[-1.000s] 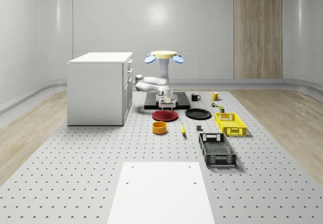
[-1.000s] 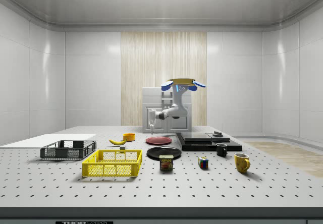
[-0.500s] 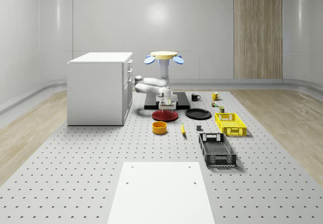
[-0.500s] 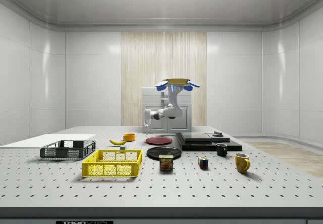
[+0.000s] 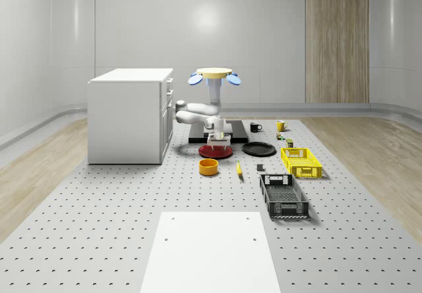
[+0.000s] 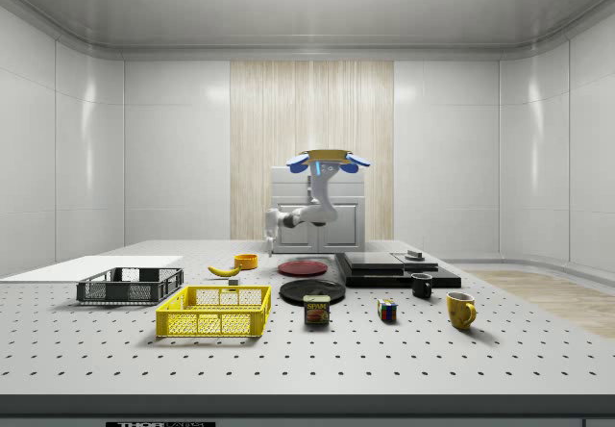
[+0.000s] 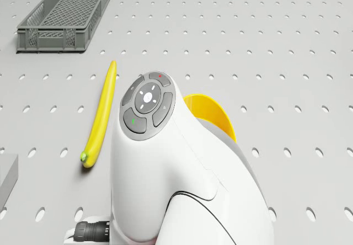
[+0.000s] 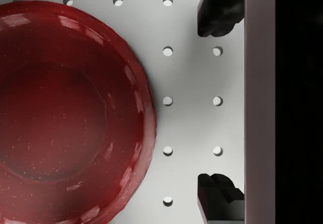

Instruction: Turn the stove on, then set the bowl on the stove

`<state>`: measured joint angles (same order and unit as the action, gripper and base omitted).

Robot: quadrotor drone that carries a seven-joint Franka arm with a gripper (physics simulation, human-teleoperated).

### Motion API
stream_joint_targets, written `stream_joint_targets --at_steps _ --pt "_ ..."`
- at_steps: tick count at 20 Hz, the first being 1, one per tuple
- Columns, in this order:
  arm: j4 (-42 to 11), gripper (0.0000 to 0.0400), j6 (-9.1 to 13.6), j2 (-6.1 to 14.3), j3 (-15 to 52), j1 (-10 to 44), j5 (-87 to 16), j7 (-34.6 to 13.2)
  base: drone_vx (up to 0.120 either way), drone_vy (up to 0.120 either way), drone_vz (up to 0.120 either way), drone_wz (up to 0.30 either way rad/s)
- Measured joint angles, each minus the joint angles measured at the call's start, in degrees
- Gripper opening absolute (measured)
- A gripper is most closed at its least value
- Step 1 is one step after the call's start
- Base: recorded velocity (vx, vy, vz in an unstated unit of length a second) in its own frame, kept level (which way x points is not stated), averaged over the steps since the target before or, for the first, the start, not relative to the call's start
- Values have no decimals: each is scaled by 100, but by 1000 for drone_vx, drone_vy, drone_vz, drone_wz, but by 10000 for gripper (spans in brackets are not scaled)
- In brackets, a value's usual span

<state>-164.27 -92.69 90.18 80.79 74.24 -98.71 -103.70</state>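
The drone (image 5: 213, 74) hovered above the tabletop (image 5: 132, 227), over the near edge of the black stove (image 5: 237, 134), with the white cabinet (image 5: 128, 115) close at its side; the arm reached down and forward, so that the claw (image 5: 218, 138) hung over the bare tabletop just in front of the red plate. In the wrist view the fingers (image 8: 217, 14) stood well apart, holding nothing, with bare tabletop beneath them and the plate's rim off to one side. The yellow bowl (image 5: 208, 167) sat on the tabletop in front of the red plate, apart from the stove, with the banana (image 7: 99, 115) lying beside it; it had not been lifted. The stove's knob (image 6: 414, 254) was too small to read. By my judgement the step in hand was the approach to the bowl, though the switching-on could not be confirmed; the next move called for carrying the claw forward, lowering over the bowl's rim and closing on it.
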Motion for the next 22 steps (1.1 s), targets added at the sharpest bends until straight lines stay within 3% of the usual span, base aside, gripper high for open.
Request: stream_joint_targets --at_steps 22 --pt "1 400 -18 19 2 3 7 -2 120 0 0 0"
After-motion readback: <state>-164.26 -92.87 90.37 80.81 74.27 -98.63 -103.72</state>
